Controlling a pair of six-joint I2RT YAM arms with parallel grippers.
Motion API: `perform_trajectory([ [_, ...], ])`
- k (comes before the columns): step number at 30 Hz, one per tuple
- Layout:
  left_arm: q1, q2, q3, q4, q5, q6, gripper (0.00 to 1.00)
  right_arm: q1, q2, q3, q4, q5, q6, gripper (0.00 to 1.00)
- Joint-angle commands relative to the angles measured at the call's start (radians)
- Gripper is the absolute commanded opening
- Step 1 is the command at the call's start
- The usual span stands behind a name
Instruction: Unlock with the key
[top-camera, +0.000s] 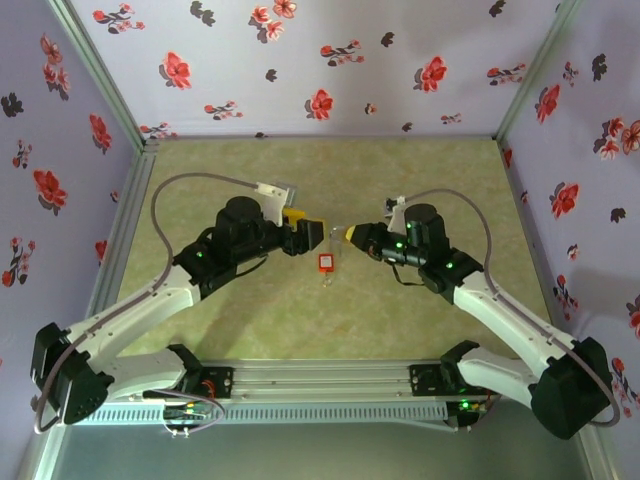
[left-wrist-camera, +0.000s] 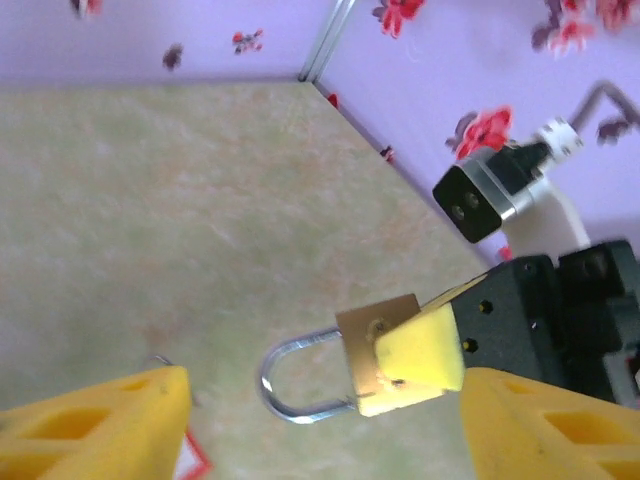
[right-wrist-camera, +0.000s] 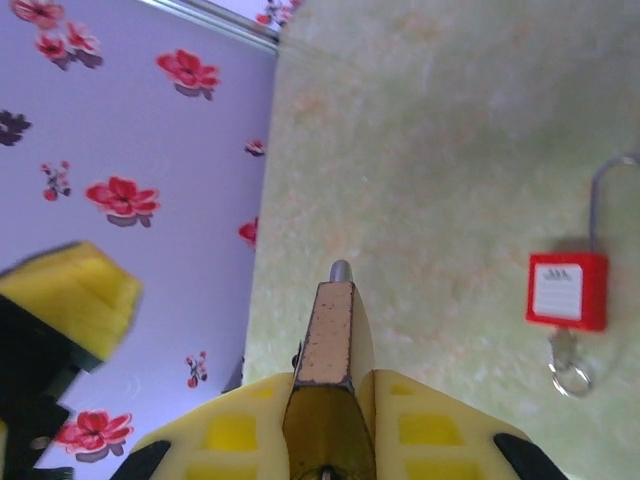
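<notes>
Red padlock (top-camera: 325, 263) lying on green mottled tabletop (top-camera: 330, 190), floral purple walls (top-camera: 300, 60)

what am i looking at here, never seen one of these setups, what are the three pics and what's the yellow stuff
This is a robot with two arms bolted at the near edge of a table, each ending in a two-finger gripper with yellow fingers. One picture looks down from above and behind the arms; the other two come from small cameras on each wrist, so the yellow shapes at their lower edges are that arm's own fingers.

The left gripper is open and holds nothing. The right gripper is shut on a brass padlock, with the steel loop sticking out towards the left arm.

On the green table lies a red padlock. Right beside it is a small metal key on a ring. Flowered walls surround the table.
</notes>
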Motion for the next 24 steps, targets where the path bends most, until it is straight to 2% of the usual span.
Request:
perform_trajectory([
  [1, -0.008, 0.046, -0.031, 0.027, -0.014, -0.259, 0.57, -0.005, 0.004, 0.015, 0.173, 0.037, -0.041, 0.0],
  [4, -0.025, 0.099, -0.049, 0.07, -0.015, -0.306, 0.41, -0.003, 0.006, 0.016, 0.195, 0.035, -0.036, 0.0],
  [9, -0.038, 0.18, -0.033, 0.146, -0.018, -0.329, 0.3, -0.002, -0.008, 0.0, 0.214, 0.022, -0.026, 0.0],
  [15, -0.03, 0.26, 0.007, 0.183, -0.052, -0.324, 0.26, 0.006, -0.036, -0.038, 0.24, 0.011, 0.0, 0.0],
  [18, -0.02, 0.3, 0.016, 0.2, -0.081, -0.333, 0.24, 0.013, -0.043, -0.071, 0.3, -0.001, 0.044, 0.0],
  [24, -0.01, 0.374, 0.033, 0.341, -0.106, -0.357, 0.24, 0.027, -0.044, -0.161, 0.457, -0.003, 0.168, 0.0],
])
